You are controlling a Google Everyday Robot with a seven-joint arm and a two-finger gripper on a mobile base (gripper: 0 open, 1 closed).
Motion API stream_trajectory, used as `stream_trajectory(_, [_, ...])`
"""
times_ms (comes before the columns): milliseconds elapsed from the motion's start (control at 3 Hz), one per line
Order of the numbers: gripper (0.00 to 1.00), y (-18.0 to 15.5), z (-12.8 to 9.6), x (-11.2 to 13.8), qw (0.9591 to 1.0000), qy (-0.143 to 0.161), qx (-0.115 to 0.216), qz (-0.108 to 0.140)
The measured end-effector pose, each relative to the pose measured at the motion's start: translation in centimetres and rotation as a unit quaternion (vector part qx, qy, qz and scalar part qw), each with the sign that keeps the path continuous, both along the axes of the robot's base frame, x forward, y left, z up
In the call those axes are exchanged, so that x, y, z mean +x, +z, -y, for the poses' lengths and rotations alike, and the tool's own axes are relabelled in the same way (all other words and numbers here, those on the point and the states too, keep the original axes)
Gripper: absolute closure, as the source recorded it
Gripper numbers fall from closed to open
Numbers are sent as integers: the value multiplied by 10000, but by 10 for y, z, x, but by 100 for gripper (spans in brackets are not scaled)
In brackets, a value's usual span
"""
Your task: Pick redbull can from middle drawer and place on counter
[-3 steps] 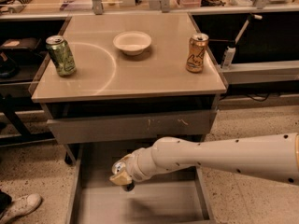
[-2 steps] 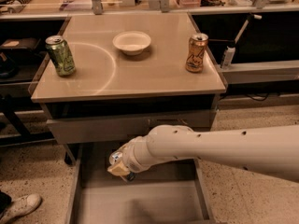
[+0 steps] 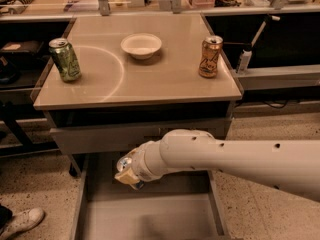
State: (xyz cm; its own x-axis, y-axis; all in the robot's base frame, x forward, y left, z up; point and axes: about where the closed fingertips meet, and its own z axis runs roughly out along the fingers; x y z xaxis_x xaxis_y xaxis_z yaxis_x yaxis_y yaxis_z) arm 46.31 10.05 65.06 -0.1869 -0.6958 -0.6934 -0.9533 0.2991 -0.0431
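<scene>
The hand [image 3: 129,171], at the end of the thick white arm [image 3: 225,159], hangs low in front of the bench [image 3: 165,79], a beige, glossy, rectangular tabletop. It is below the front edge, somewhat nearer to the front left corner. Under it lies the open middle drawer [image 3: 150,219], a wide, shallow grey tray with a plain bottom. The hand appears to be pinching the redbull can [image 3: 124,162], a slim can of which mostly the silver top shows, with a little dark body between the fingers. The can seems lifted clear of the drawer bottom, and it is tilted rather than upright.

The step in hand, as I judge it, is to carry the can out of the drawer and up to the bench. The can is just beside the grey front panel [image 3: 100,136] under the bench, so rising straight up could knock it against the front edge. It is better first to draw the hand outward, away from the front edge, then to raise it above the bench, and only then to move inward.

A good place is the bare part near the front edge, between the green can [image 3: 65,59] by the left edge and the orange-gold can [image 3: 210,56] by the right edge, and well before the white round bowl [image 3: 141,45]. The can should be turned upright before the fingers let go.
</scene>
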Motion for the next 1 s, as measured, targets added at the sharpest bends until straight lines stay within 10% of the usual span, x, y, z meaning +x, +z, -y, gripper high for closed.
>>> stream_trajectory(1000, [100,149,13,-4,9953,-60,121,961])
